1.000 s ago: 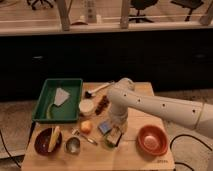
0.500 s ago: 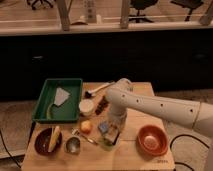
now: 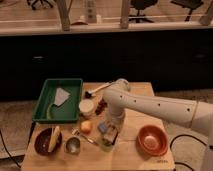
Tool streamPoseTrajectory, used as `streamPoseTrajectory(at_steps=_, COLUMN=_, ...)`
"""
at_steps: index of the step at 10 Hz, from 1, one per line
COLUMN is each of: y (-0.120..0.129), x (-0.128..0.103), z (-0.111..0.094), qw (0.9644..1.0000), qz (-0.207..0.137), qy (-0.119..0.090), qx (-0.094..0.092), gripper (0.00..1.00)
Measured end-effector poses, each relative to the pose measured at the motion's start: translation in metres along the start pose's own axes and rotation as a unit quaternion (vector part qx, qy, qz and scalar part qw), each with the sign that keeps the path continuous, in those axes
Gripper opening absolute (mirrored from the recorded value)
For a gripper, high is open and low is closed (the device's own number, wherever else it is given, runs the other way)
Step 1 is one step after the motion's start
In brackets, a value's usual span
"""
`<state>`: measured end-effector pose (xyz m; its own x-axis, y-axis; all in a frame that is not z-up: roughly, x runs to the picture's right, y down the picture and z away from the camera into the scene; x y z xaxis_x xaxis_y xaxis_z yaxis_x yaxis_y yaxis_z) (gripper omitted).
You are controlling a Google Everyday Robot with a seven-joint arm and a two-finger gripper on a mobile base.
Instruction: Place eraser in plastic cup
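My gripper (image 3: 110, 134) hangs from the white arm (image 3: 150, 106) that reaches in from the right and points down at the front middle of the wooden table (image 3: 135, 160). It is still closing, beside a small blue-grey eraser (image 3: 103, 128) on the table. The plastic cup (image 3: 105, 145), small and pale green, stands right under the gripper, partly hidden by it. The eraser is just behind the cup, to the right of the orange ball (image 3: 86, 126).
A green tray (image 3: 50, 117) holding a grey piece sits at the left. A cream round container (image 3: 87, 107), a metal cup (image 3: 73, 145), a brown bowl with a banana (image 3: 47, 141), an orange bowl (image 3: 152, 140) and a brush (image 3: 98, 90) surround the gripper.
The gripper has barely moved and is closing over the plastic cup. Nothing else has moved.
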<state>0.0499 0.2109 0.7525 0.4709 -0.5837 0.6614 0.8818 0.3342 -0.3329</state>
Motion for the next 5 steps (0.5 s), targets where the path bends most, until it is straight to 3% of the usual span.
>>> streamPoseTrajectory(at_steps=3, y=0.0015, x=-0.0027, z=-0.0025, qw=1.0000, qz=-0.004, qy=0.003, qx=0.000, gripper=0.01)
streamPoseTrajectory(at_steps=5, y=0.0017, x=-0.0042, z=-0.0052, qw=1.0000, qz=-0.003, qy=0.005, qx=0.003, gripper=0.00)
